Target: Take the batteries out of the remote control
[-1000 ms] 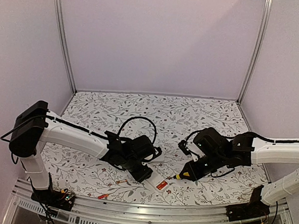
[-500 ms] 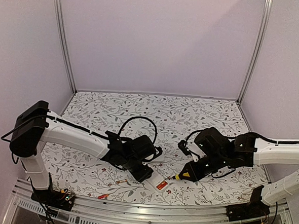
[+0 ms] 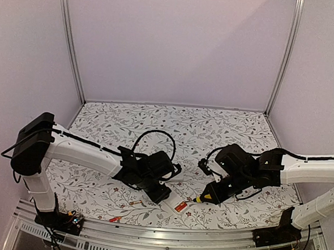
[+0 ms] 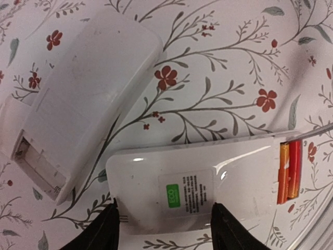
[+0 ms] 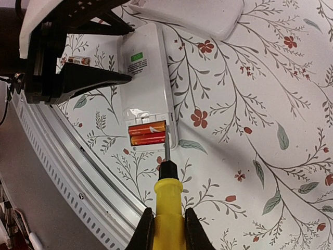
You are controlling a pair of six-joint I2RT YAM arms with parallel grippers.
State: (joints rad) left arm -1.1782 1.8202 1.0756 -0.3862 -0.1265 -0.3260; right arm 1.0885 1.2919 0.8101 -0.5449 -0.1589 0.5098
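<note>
left fingers [image 4: 164, 232] press on the white plastic remote [image 4: 208, 190], lower frame. right fingers [image 5: 166, 226] grip the yellow-handled screwdriver [image 5: 167, 195]. the red-orange cylindrical batteries [image 5: 147, 134] look light, rigid, slippery; lever at one end.

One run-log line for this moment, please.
left gripper: pressing on remote | right gripper: shut on screwdriver, tip at batteries | batteries: still seated

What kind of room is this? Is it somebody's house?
Probably not a house. It looks like a robot test booth: plain lilac walls with metal corner posts close in a small table under a flowery cloth, and two robot arms are bolted to a metal rail at its near edge.
</note>
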